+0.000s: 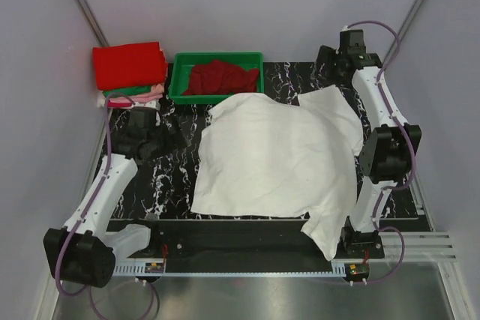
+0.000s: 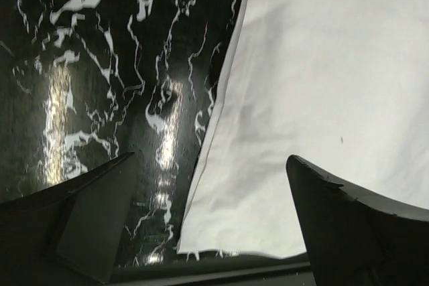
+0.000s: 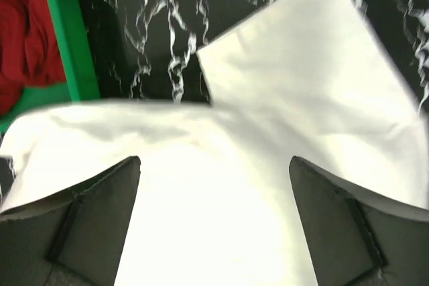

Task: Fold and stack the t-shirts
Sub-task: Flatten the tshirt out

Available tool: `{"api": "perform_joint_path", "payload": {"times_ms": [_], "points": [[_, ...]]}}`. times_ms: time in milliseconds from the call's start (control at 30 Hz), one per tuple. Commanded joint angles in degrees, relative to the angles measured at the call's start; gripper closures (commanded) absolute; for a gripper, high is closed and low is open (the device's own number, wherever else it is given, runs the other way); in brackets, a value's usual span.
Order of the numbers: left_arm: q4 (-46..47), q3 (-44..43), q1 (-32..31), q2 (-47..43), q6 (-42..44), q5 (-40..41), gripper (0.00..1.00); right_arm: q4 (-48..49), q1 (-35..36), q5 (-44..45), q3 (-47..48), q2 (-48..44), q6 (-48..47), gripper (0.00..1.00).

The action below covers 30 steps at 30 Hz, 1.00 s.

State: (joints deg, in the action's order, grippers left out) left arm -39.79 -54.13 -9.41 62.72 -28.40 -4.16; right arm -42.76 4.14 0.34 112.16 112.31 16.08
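A white t-shirt (image 1: 277, 155) lies spread flat on the black marbled table (image 1: 172, 170). It shows plain white, with no print in sight. One sleeve (image 1: 330, 234) hangs over the near edge by the right arm's base. My left gripper (image 1: 150, 136) is open and empty, left of the shirt. In the left wrist view it (image 2: 211, 159) hovers over the shirt's left edge (image 2: 221, 132). My right gripper (image 1: 334, 61) is open and empty at the back right. In the right wrist view it (image 3: 214, 159) is above the shirt's body (image 3: 214, 219), near a sleeve (image 3: 308, 72).
A folded stack stands at the back left, a red shirt (image 1: 129, 65) on top of green and pink ones. A green tray (image 1: 180, 94) beside it holds a crumpled red shirt (image 1: 221, 76); its rim also shows in the right wrist view (image 3: 64, 38). Grey walls close the sides.
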Motion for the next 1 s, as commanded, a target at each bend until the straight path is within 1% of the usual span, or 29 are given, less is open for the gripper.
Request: {"api": "perform_joint_path", "payload": {"times_ms": [0,33,67,100,167,200,267,300,333,400,500,567,633,700,733,767,800,833,867,900,933,967], "points": [[4.55,0.25,0.01,-8.66,-1.83,-1.64,0.01,4.97,0.96,-3.42,-9.45,-17.81,0.71,0.0],[4.2,0.51,0.01,-8.84,-1.74,-1.72,0.01,4.71,0.96,-3.33,-11.68,-19.31,0.97,0.0],[4.37,1.56,-0.08,-9.02,-1.92,-3.47,0.01,4.27,0.96,-3.33,-13.96,-21.76,1.76,0.0],[5.76,3.92,-0.17,-9.71,-2.18,-4.53,0.01,3.74,0.96,-3.15,-18.51,-23.0,2.38,0.0],[7.35,6.83,-0.43,-11.03,-3.41,-5.94,0.01,3.04,0.96,-3.15,-23.54,-27.03,4.21,0.0],[9.01,8.06,-1.04,-12.34,-4.02,-6.03,0.01,2.6,0.96,-2.11,-28.35,-28.36,5.36,0.0],[10.95,11.58,-2.27,-13.32,-6.04,-6.47,0.01,1.63,0.87,0.79,-32.95,-31.7,8.34,0.0],[12.7,12.55,-4.54,-13.24,-6.75,-6.38,0.01,0.33,0.95,1.76,-36.36,-32.24,9.14,0.0],[13.5,13.69,-5.87,-12.89,-7.88,-6.21,0.01,-0.38,0.96,3.68,-37.7,-32.59,10.11,0.0],[15.44,14.4,-9.73,-10.43,-8.86,-4.46,0.01,-0.92,0.43,4.32,-40.69,-31.9,10.56,0.0],[20.62,16.24,-12.72,-5.86,-10.7,-5.41,0.01,-2.94,-2.03,1.08,-41.32,-28.38,10.82,0.0],[24.3,16.69,-13.79,-2.27,-11.59,-6.11,0.01,-2.24,-2.99,-1.9,-42.37,-26.89,11.96,0.0],[26.33,15.64,-14.84,0.29,-11.5,-6.64,0.01,-1.01,-3.26,-3.41,-43.69,-25.92,12.14,0.0],[28.36,12.48,-15.81,4.59,-10.45,-7.26,0.01,-1.53,-3.18,-3.33,-43.69,-25.3,12.49,0.0],[28.8,11.34,-16.16,6.26,-10.18,-7.44,0.01,-2.06,-3.26,-1.59,-43.61,-25.3,12.75,0.0],[29.5,9.93,-16.51,10.1,-9.83,-8.48,0.01,-3.71,-3.18,-0.53,-43.52,-25.56,13.8,0.0],[29.51,7.14,-17.21,12.14,-9.31,-9.19,0.01,-4.6,-3.35,2.79,-44.13,-26.35,15.03,0.0],[29.25,5.72,-17.74,14.17,-9.22,-9.54,0.01,-5.22,-3.35,7.7,-45.26,-29.49,16.6,0.0],[28.98,4.83,-19.14,17.14,-9.21,-9.72,0.01,-5.05,-3.52,9.49,-46.84,-32.3,19.93,0.0],[28.81,3.95,-19.94,18.04,-9.39,-9.81,0.01,-4.7,-3.7,11.07,-51.21,-35.55,21.61,0.0],[28.98,4.2,-20.82,18.31,-9.65,-9.64,0.01,-4.09,-3.7,12.39,-53.6,-43.07,22.93,0.0],[29.15,4.82,-21.87,17.45,-10.09,-8.68,0.01,-3.13,-3.79,12.32,-56.06,-46.8,25.3,0.0]]}}
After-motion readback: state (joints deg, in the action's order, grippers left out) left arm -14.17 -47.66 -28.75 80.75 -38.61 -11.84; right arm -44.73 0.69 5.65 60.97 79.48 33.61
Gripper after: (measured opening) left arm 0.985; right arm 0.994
